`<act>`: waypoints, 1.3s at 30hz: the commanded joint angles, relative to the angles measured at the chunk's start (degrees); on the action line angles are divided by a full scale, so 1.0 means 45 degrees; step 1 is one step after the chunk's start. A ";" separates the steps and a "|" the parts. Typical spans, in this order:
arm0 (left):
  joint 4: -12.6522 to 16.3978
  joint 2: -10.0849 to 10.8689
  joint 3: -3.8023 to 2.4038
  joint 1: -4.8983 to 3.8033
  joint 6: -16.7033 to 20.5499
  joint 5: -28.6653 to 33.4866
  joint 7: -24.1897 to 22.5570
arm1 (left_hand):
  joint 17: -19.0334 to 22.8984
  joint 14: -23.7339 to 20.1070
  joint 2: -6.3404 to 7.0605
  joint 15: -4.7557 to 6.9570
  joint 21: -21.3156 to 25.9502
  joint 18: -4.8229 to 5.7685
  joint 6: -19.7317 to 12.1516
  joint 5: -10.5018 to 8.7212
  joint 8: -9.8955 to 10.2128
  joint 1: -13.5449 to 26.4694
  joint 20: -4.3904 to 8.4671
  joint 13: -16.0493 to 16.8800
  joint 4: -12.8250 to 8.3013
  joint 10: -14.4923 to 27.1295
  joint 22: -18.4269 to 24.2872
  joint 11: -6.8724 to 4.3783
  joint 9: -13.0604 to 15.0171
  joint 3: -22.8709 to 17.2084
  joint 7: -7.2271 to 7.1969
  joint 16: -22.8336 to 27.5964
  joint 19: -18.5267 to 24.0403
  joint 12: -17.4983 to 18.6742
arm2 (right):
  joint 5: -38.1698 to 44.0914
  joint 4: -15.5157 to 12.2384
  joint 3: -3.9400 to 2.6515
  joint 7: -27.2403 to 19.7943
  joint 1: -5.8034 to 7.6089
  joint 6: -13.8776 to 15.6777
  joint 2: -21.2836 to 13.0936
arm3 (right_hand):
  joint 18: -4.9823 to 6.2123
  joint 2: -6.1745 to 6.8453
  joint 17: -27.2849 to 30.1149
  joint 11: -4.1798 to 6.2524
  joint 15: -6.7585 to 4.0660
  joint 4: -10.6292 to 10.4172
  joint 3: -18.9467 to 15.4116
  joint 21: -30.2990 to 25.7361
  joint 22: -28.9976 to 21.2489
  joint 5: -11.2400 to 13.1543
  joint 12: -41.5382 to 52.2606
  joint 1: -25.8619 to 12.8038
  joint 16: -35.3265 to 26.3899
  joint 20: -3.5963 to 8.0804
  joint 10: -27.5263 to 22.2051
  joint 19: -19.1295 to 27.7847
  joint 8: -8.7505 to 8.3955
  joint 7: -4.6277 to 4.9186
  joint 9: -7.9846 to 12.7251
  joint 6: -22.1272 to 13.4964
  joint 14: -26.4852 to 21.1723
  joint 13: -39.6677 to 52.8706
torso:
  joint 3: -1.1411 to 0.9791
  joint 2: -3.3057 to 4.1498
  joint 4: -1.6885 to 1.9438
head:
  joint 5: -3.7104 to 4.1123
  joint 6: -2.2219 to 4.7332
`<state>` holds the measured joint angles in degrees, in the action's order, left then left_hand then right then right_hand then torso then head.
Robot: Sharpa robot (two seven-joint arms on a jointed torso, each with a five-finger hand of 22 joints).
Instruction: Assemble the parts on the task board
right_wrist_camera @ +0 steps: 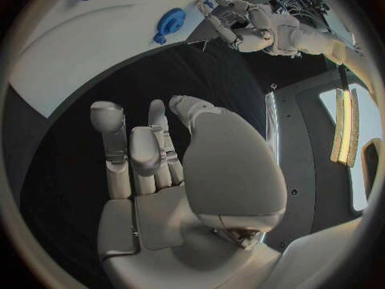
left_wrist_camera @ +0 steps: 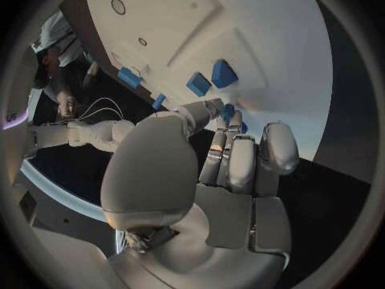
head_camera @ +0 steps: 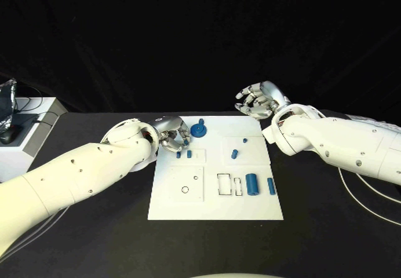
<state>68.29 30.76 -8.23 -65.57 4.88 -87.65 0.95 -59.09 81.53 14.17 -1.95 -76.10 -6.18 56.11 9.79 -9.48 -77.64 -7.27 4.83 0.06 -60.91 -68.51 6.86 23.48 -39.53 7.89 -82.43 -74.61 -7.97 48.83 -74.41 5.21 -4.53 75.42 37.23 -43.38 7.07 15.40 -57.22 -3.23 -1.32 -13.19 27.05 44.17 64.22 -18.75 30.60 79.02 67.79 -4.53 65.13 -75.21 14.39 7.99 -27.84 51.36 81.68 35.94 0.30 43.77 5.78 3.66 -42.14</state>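
**Two hands, one at the board's edge and one held clear**

Several blue parts lie scattered over the task board (head_camera: 251,211) in the head view: a round gear-like part (head_camera: 199,129) stands near the far edge, a small block (head_camera: 189,154) sits just beside the left hand (head_camera: 171,136), a short peg (head_camera: 234,153) lies mid-board, and two cylinders (head_camera: 251,184) rest side by side near the right edge. That hand hangs over the board's far left corner with fingers curled down toward the block, probably to pick it up. The right hand (head_camera: 261,98) is raised beyond the far right corner, palm down and inward, fingers apart and empty, likely parked clear of the work.

From the left wrist view, the left hand's fingers (left_wrist_camera: 240,157) bend toward small blue pieces (left_wrist_camera: 210,78) on the white plate; whether they pinch anything I cannot tell.

From the right wrist view, the right hand's fingers (right_wrist_camera: 132,157) stand spread over black table, holding nothing, with the gear-like part some way off.
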 commanded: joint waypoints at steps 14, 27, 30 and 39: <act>0.0088 0.0038 -0.0005 0.0005 0.0242 -0.0005 -0.0030 | 0.0226 -0.0110 0.0056 -0.0211 0.0204 0.0112 -0.0515 -0.0049 0.0366 -0.0026 -0.0205 0.0001 -0.0155 0.0722 0.0202 0.0154 -0.0155 0.0259 -0.0256 0.0111 0.0129 0.0009 | 0.0121 0.0000 -0.0003 -0.0034 -0.0001 -0.0080 -0.0013 | 0.0222 0.0016 0.0034 0.0047 -0.0014 0.0062 0.0047 -0.0154 -0.0045 -0.0064 -0.0150 -0.0179 -0.0077 0.0001 -0.0067 -0.0073 -0.0083 0.0027 -0.0025 0.0061 0.0035 -0.0102 | 0.0010 0.0003 0.0006 | 0.0012 0.0003; 0.0148 0.0110 -0.0012 0.0006 0.0348 0.0004 -0.0024 | 0.0220 -0.0106 0.0055 -0.0219 0.0211 0.0110 -0.0582 -0.0049 0.0410 -0.0028 -0.0216 0.0008 -0.0159 0.0786 0.0214 0.0164 -0.0176 0.0289 -0.0291 0.0107 0.0129 -0.0018 | 0.0129 0.0005 -0.0003 -0.0022 -0.0001 -0.0090 -0.0033 | 0.0222 0.0015 0.0036 0.0039 -0.0008 0.0081 0.0064 -0.0181 -0.0059 -0.0063 -0.0215 -0.0187 -0.0099 -0.0002 -0.0098 -0.0079 -0.0096 0.0034 -0.0032 0.0056 0.0037 -0.0161 | 0.0014 0.0002 0.0001 | 0.0017 -0.0008; 0.0218 0.0172 -0.0032 0.0007 0.0398 0.0068 -0.0074 | 0.0250 -0.0110 0.0080 -0.0227 0.0213 0.0109 -0.0650 -0.0054 0.0453 -0.0005 -0.0227 0.0018 -0.0154 0.0848 0.0219 0.0171 -0.0197 0.0348 -0.0327 0.0112 0.0123 -0.0051 | 0.0142 0.0006 -0.0003 -0.0004 -0.0001 -0.0127 -0.0047 | 0.0221 0.0019 0.0031 0.0026 -0.0001 0.0104 0.0082 -0.0205 -0.0070 -0.0063 -0.0296 -0.0199 -0.0117 -0.0006 -0.0137 -0.0088 -0.0112 0.0043 -0.0040 0.0048 0.0043 -0.0235 | 0.0014 -0.0001 -0.0001 | 0.0020 0.0000; 0.0615 0.0644 -0.0443 0.0032 0.0385 0.0804 -0.0273 | 0.0516 -0.0180 -0.0082 -0.0352 0.0847 -0.0064 -0.1351 0.0009 0.0926 -0.0195 -0.0344 -0.0027 -0.0003 0.2034 0.1081 0.0324 -0.0507 0.1771 -0.0572 0.0173 0.0590 -0.0308 | 0.0434 -0.0031 -0.0003 0.0105 -0.0001 -0.0499 -0.0193 | -0.0044 0.0066 -0.1024 -0.0121 0.0114 0.0399 0.0330 0.1313 0.0862 0.0036 -0.1779 -0.0364 0.0600 -0.0068 -0.0277 -0.0799 -0.0268 0.0169 -0.0164 0.0021 0.0497 -0.1593 | 0.0020 -0.0013 0.0019 | 0.0049 0.0045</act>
<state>70.75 33.47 -10.06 -65.44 6.18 -86.44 0.71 -56.87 80.79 13.85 -3.17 -72.63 -6.18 50.37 9.80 -5.59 -77.98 -8.86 4.83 0.00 -52.27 -64.10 8.29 21.33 -32.13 5.38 -81.94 -72.34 -9.14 49.24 -74.46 5.21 -4.21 75.43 36.75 -44.15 7.06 15.77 -61.58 -3.68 -0.81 -11.65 28.60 49.70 67.83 -18.75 23.21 78.03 70.31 -4.87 63.95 -78.58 13.38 8.36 -28.53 51.42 83.65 29.34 0.37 43.76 5.81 3.86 -42.04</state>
